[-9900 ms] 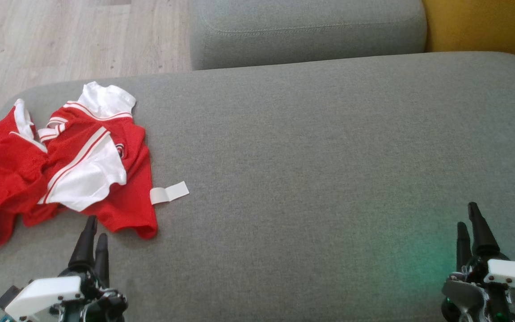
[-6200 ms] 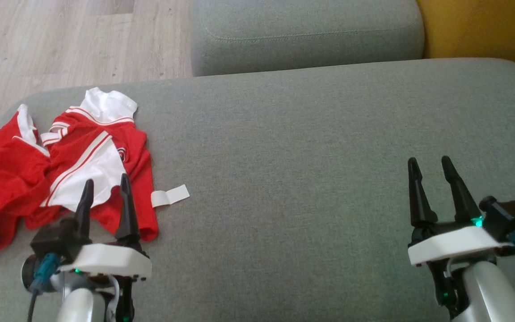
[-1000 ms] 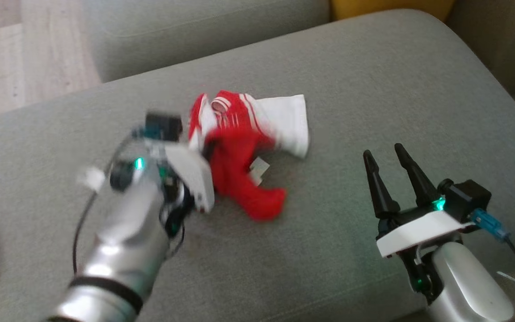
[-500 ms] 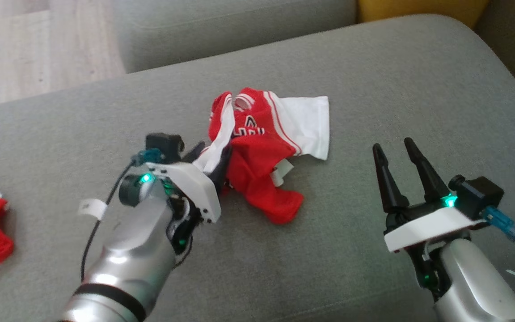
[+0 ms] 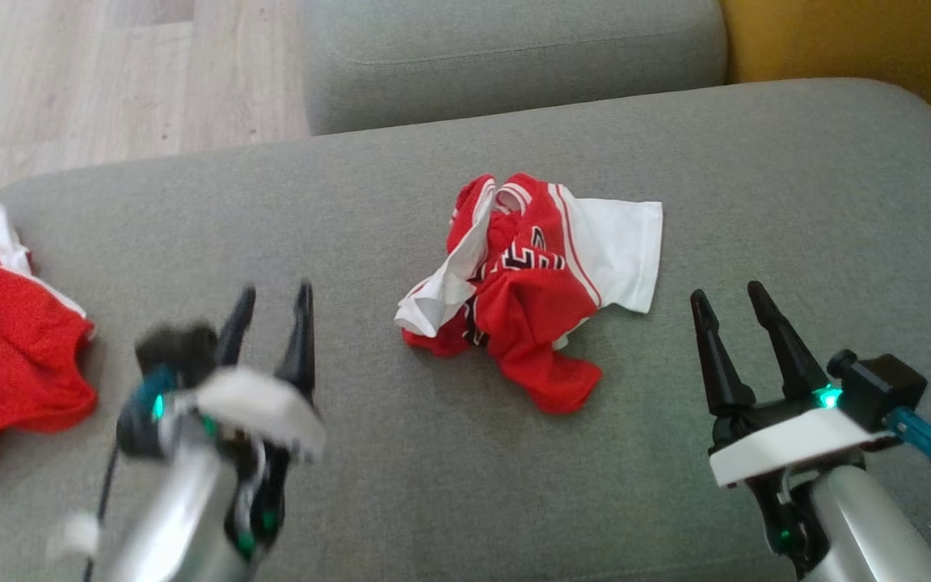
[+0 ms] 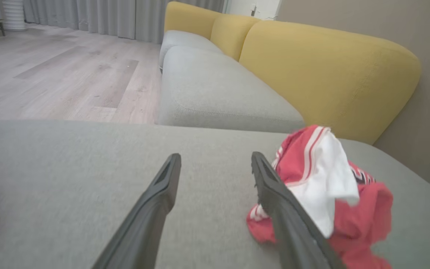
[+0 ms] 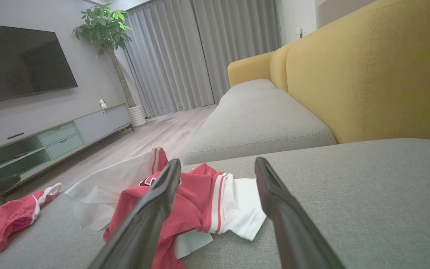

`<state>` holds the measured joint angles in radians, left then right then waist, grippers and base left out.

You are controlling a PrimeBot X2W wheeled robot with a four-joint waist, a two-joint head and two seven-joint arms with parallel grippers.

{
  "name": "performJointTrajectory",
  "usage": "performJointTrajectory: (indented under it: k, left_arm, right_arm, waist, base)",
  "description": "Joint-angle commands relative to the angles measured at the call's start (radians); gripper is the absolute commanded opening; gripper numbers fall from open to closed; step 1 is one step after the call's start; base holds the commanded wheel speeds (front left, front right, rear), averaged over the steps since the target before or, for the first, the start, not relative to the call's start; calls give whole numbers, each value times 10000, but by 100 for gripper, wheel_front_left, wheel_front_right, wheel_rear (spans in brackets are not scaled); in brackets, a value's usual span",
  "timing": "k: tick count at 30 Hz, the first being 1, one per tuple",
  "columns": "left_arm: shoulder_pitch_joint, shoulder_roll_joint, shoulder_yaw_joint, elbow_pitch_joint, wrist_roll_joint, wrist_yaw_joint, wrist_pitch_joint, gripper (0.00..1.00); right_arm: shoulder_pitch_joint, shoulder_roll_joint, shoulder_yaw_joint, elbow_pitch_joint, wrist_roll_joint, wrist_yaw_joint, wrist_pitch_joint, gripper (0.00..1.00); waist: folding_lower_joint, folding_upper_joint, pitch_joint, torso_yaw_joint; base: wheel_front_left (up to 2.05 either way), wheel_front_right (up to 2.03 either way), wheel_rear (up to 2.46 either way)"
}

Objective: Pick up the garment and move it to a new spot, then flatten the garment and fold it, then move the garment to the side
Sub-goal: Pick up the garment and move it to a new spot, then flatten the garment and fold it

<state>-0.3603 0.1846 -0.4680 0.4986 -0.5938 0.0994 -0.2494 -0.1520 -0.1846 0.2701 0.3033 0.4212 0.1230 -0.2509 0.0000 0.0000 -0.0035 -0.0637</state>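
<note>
Your garment (image 5: pixel 538 291) lay crumpled in the middle of the grey sofa seat (image 5: pixel 716 162); your left end effector (image 5: pixel 275 288) stood apart and empty to its left, your right end effector (image 5: pixel 726 291) likewise apart and empty to its right

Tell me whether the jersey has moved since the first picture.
Yes. The jersey now lies in front of the far cushion, rightward from the left end of the near cushion, where the shorts remain.
</note>
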Motion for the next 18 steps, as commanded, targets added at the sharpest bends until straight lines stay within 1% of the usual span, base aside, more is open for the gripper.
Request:
performJointTrajectory:
  k: [1,4,7,10,18]
  left_arm:
    - [243,260,603,-970,427,170,-121,100]
    - [1405,117,1089,-2164,1080,342,-122,100]
    - [2158,-160,1465,-2683,1452,343,-122,100]
    - [2470,-362,1640,-2749,1698,158,-123,100]
    - [2501,-665,2035,-2609,2116,-174,-123,100]
  right_arm:
    - [-102,-139,62,-389,-61,77,-109,100]
    - [20,-179,-28,-457,-57,77,-109,100]
    - [74,-268,-58,-455,-52,77,-109,100]
    - [76,-305,-37,-448,-52,77,-109,100]
    - [48,-251,81,-373,-37,77,-109,100]
  waist:
    - [0,0,17,88]
    - [0,0,36,156]
    - [0,0,52,193]
    - [0,0,53,200]
    - [0,0,32,118]
  base:
    - [0,0,0]
    - [0,0,0]
    - [0,0,0]
    - [0,0,0]
    - [0,0,0]
